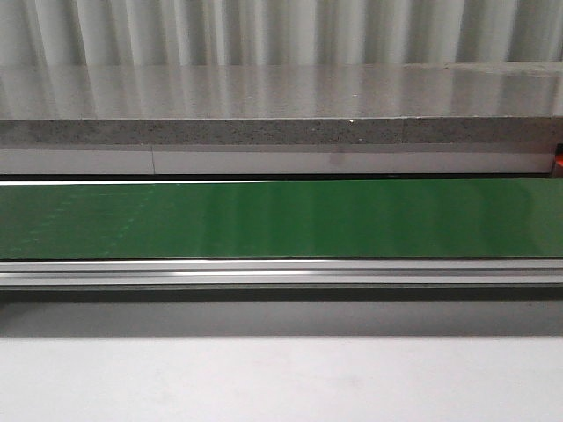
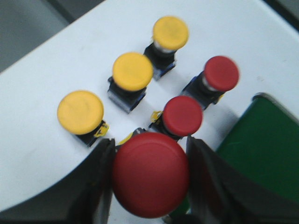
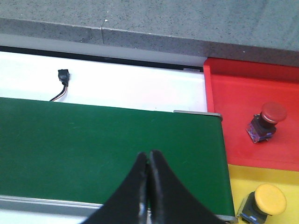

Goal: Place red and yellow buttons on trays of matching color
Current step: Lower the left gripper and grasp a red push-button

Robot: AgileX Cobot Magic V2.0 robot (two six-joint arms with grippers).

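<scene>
In the left wrist view my left gripper (image 2: pixel 150 154) is shut on a large red button (image 2: pixel 150 175), held above the white table. Below it stand two more red buttons (image 2: pixel 182 115) (image 2: pixel 221 73) and three yellow buttons (image 2: pixel 80 112) (image 2: pixel 132 71) (image 2: pixel 171 32). In the right wrist view my right gripper (image 3: pixel 148 156) is shut and empty over the green belt (image 3: pixel 93 144). A red button (image 3: pixel 266 120) stands on the red tray (image 3: pixel 233 135) and a yellow button (image 3: pixel 262 201) on the yellow tray (image 3: pixel 236 182). No gripper or button shows in the front view.
The front view shows the green conveyor belt (image 1: pixel 281 220) with its metal rail (image 1: pixel 281 272) and a grey stone ledge (image 1: pixel 281 105) behind. A small black connector with wires (image 3: pixel 62 77) lies on the white strip beyond the belt. The belt's end (image 2: pixel 266 149) lies beside the buttons.
</scene>
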